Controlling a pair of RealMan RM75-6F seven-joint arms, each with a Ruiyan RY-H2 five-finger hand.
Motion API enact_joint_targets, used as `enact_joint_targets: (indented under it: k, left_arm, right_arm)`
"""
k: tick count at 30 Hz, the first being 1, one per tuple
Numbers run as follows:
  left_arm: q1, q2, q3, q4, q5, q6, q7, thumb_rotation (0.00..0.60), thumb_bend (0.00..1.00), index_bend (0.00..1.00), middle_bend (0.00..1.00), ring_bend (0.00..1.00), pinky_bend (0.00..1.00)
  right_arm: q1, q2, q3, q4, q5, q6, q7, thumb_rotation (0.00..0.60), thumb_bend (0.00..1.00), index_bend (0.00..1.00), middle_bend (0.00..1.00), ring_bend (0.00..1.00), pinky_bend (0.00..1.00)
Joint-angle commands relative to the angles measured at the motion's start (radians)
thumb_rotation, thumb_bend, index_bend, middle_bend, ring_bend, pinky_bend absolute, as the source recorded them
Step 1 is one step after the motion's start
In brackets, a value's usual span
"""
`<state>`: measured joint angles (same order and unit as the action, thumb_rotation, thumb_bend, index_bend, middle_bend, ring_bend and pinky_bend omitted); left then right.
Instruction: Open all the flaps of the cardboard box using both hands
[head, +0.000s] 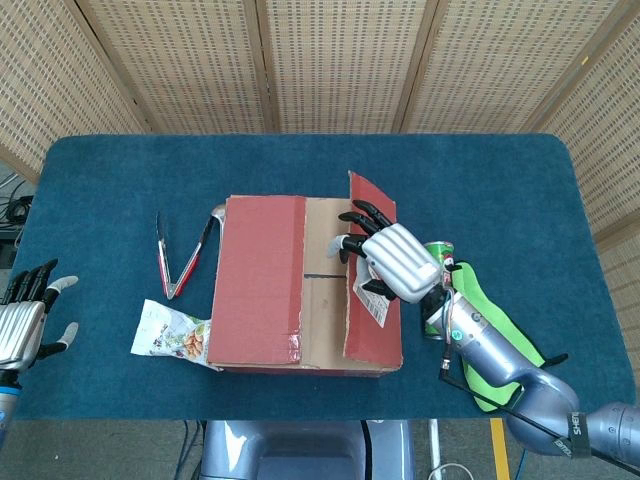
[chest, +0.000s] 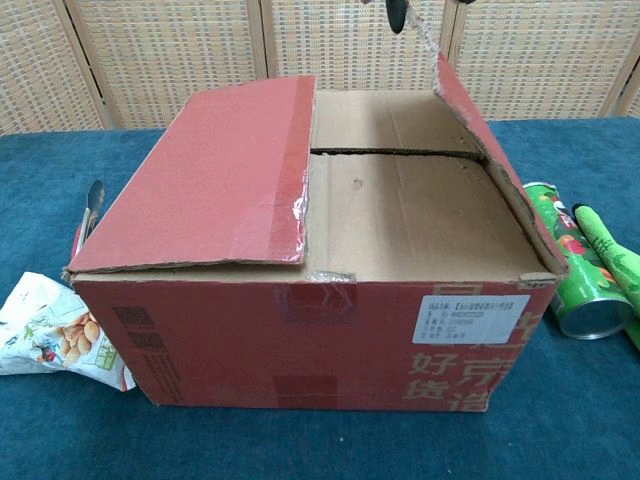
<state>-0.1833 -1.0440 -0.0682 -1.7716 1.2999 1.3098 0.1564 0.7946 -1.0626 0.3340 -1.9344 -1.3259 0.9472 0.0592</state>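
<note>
Blue tablecloth (head: 500, 180), woven screen panels (head: 330, 60) behind

Behind the table (head: 520, 180), a folding screen (head: 330, 60) of pale woven cane panels in light wooden frames, standing in angled sections along the far edge and both sides. Covered in deep blue cloth with rounded corners. Seen again from the chest view as a row of upright panels (chest: 165, 55) past the blue surface. Even, bright lighting, soft shadows only. At far left, a glimpse of grey floor with dark cables (head: 14, 208)
</note>
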Motion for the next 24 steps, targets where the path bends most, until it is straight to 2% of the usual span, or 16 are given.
enact_joint_targets:
  k: [1,24]
  left_arm:
    - [-0.001,0.002,0.000,-0.002,0.001,0.001,0.001,0.600,0.37,0.19,0.00,0.00,0.00]
    - [-0.007,0.007,0.000,-0.033,0.001,0.008,0.041,0.600,0.37,0.19,0.00,0.00,0.00]
  right_arm:
    - [-0.010,0.025,0.005,-0.004,0.002,0.009,0.004,0.600,1.00,0.37,0.52,0.16,0.00]
    - [-0.118,0.197,0.005,0.038,0.008,0.077,0.114,0.600,1.00,0.37,0.52,0.16,0.00]
